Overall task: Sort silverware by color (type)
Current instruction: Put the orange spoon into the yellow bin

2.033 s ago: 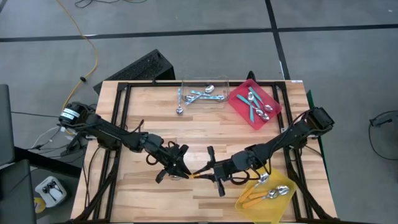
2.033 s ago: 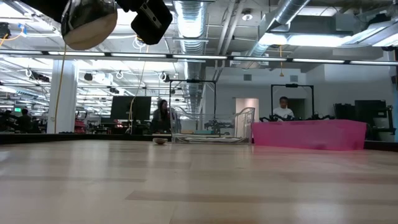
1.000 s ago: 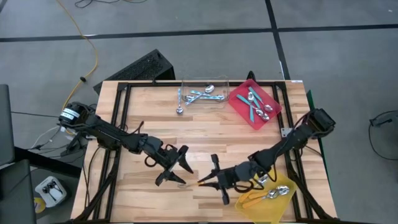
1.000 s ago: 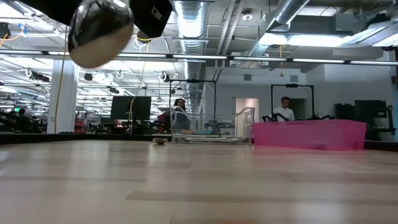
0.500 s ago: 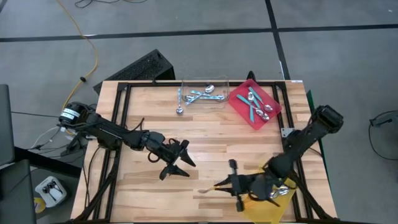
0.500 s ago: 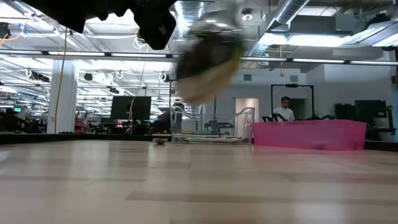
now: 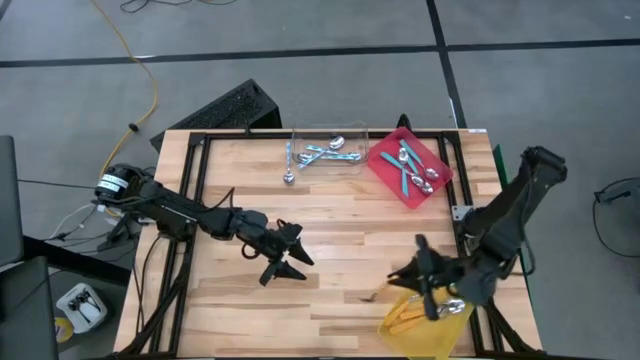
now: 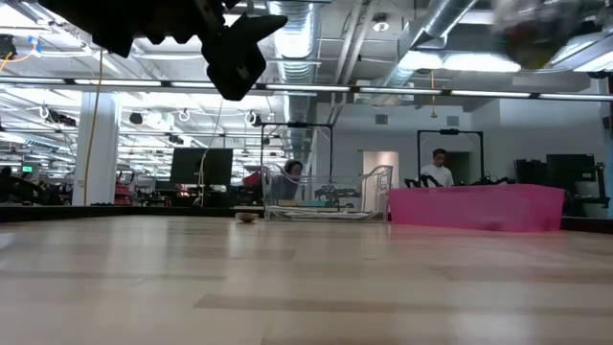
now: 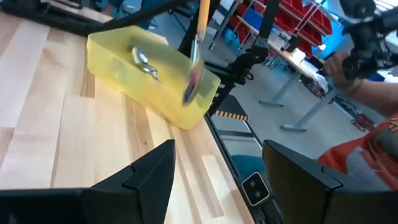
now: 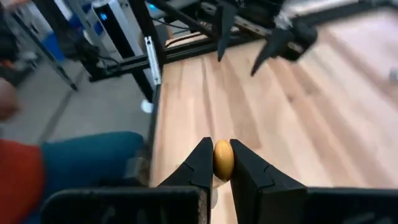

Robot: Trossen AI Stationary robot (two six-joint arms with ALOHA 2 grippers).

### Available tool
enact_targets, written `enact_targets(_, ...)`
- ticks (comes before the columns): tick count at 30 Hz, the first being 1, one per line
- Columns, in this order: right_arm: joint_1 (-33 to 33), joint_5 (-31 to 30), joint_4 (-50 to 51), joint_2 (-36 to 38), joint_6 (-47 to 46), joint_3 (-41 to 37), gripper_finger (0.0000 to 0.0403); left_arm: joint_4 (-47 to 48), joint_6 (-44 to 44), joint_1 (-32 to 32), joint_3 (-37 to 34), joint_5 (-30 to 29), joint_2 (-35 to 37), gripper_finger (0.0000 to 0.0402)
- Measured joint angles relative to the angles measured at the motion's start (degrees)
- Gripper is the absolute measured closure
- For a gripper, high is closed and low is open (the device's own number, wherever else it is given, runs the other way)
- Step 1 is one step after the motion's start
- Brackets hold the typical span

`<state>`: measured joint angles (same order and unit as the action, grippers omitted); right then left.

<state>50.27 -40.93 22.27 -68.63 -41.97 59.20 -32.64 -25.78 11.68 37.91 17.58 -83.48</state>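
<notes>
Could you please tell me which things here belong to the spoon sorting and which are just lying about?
Part of the job:
orange spoon in the right gripper
yellow tray
red tray
clear tray
stray spoon beside it
left gripper, open

Lying about:
yellow cable
black case

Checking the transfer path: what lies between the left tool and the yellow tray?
Bare wood, then the right gripper with the orange spoon, in the high view, from the left tool to the yellow tray.
</notes>
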Motion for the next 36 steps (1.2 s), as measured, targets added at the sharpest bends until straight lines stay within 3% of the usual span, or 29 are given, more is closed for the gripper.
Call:
enact_targets(9, 3.48, 8.38, 16.72, 8.57, -25.97, 0.0, 0.0349, 0.33, -0.22, 0.0, 0.0, -1.09, 0.0, 0.0177)
enact_targets(14, 6.06, 14.75, 26.56, 9.51, -37.36, 0.0, 0.0349, 0.74, -0.26, 0.0, 0.0, -1.86, 0.0, 0.0177)
enact_targets(18, 7.64, 15.6, 34.26, 7.87, -41.79, 3.28, 0.0349, 0.75, -0.35, 0.0, 0.0, -1.88, 0.0, 0.0177)
enact_targets(23, 8.36, 15.57, 44.69, 0.75, -41.19, 11.9, 0.0349, 0.79, -0.38, 0.01, 0.0, -2.9, 0.0, 0.0177)
enact_targets(29, 8.34, 14.12, 54.77, -13.07, -37.96, 22.83, 0.0349, 0.86, -0.39, 0.0, 0.0, -4.85, 0.0, 0.0177)
enact_targets(36, 8.21, 18.26, 67.11, -30.42, -40.66, 31.69, 0.0349, 1.82, -0.74, 0.0, 0.0, -4.9, 0.02, 0.0177)
